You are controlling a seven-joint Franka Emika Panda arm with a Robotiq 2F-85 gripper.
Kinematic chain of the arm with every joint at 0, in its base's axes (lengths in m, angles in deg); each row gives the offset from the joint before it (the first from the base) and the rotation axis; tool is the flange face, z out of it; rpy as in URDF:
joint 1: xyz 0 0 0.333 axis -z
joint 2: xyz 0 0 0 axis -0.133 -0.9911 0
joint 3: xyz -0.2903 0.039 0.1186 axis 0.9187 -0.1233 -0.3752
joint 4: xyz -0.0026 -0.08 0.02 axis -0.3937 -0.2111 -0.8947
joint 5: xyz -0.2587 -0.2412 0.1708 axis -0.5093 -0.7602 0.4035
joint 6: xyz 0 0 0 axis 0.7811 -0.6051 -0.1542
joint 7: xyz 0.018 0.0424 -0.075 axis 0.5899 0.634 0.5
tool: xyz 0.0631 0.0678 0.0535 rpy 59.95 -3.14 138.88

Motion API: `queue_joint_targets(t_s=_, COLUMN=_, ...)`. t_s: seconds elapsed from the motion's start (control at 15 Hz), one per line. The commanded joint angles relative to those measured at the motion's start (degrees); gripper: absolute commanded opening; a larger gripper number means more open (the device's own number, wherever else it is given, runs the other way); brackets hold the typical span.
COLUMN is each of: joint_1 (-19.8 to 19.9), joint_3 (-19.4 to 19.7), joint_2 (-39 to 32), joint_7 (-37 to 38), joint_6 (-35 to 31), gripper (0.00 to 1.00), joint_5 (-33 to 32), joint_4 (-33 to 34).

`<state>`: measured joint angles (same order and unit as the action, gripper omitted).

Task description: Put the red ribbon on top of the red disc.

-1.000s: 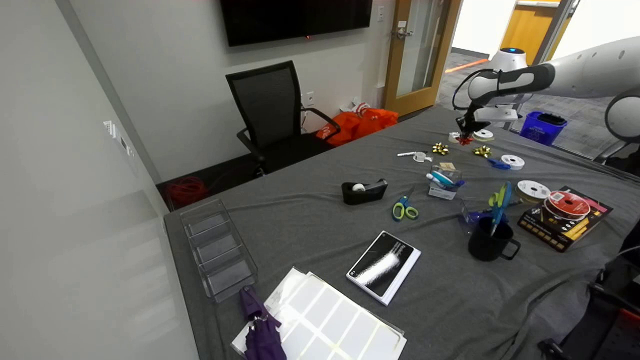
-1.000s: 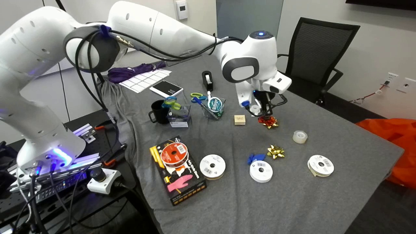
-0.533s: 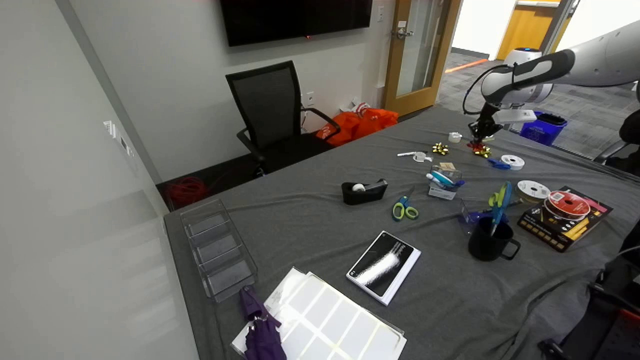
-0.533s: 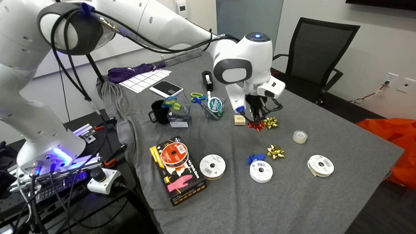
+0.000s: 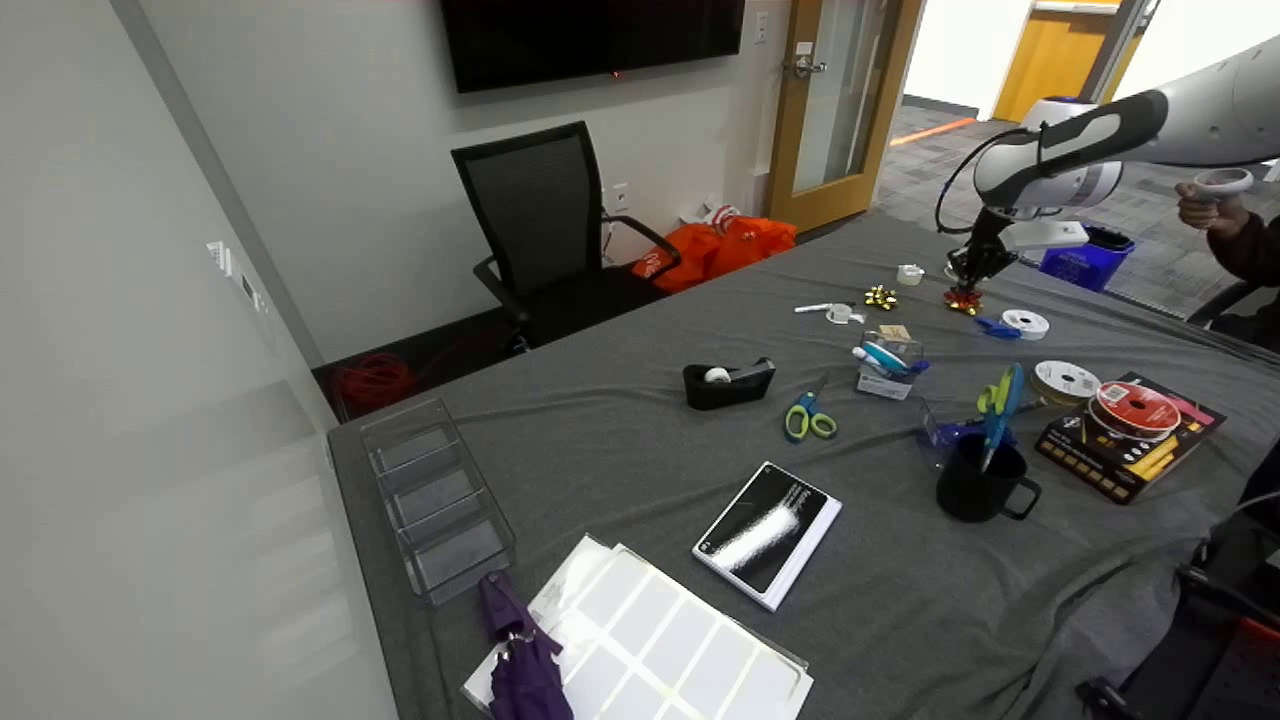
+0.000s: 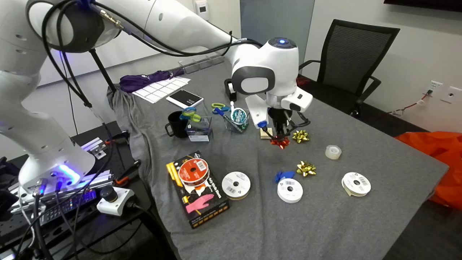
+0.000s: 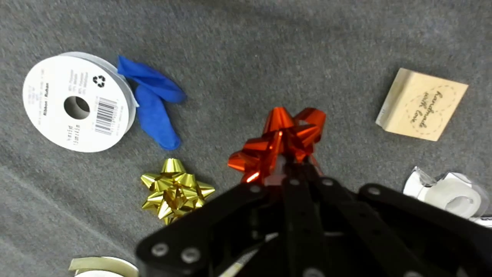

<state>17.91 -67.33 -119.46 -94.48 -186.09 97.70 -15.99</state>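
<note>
The red ribbon is a shiny red bow (image 7: 275,144). It also shows in both exterior views (image 5: 962,301) (image 6: 280,143). My gripper (image 7: 295,167) is shut on it, with the bow's loops sticking out past the fingertips. The gripper (image 6: 281,134) seems to hold the bow above the cloth, though the height is hard to judge. The red disc (image 6: 189,176) is a flat round spool with a barcode label and a small centre hole. It lies on a black box, apart from the gripper, and shows in both exterior views (image 5: 1143,407). It is outside the wrist view.
The black box (image 6: 204,213) lies beside a white spool (image 6: 236,177). Blue balloons (image 7: 155,115) and a white spool (image 7: 50,96) lie near a gold bow (image 7: 175,192). A wooden block (image 7: 430,105) is beside the gripper. A black mug (image 6: 177,124) holds scissors.
The gripper has moved with the red bow toward the red disc's side, rightward in an exterior view and leftward in an exterior view. A gold bow behind it has come into sight. A person's hand appears.
</note>
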Motion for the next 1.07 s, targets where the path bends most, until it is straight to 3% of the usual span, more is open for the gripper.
queue_joint_targets(t_s=0.0, joint_1=-0.07, joint_3=-0.02, joint_2=0.93, joint_7=-1.22, joint_6=-0.2, gripper=0.0, joint_5=-0.6, joint_4=-1.78)
queue_joint_targets(t_s=0.4, joint_1=1.94, joint_3=-1.99, joint_2=9.01, joint_7=-21.49, joint_6=-11.66, gripper=0.0, joint_5=-1.37, joint_4=-18.79)
queue_joint_targets(t_s=0.73, joint_1=9.03, joint_3=-9.08, joint_2=15.88, joint_7=-38.54, joint_6=-21.6, gripper=0.0, joint_5=-0.54, joint_4=-32.09)
queue_joint_targets(t_s=1.0, joint_1=11.68, joint_3=-11.27, joint_2=22.87, joint_7=-44.8, joint_6=-23.8, gripper=0.0, joint_5=0.65, joint_4=-43.42)
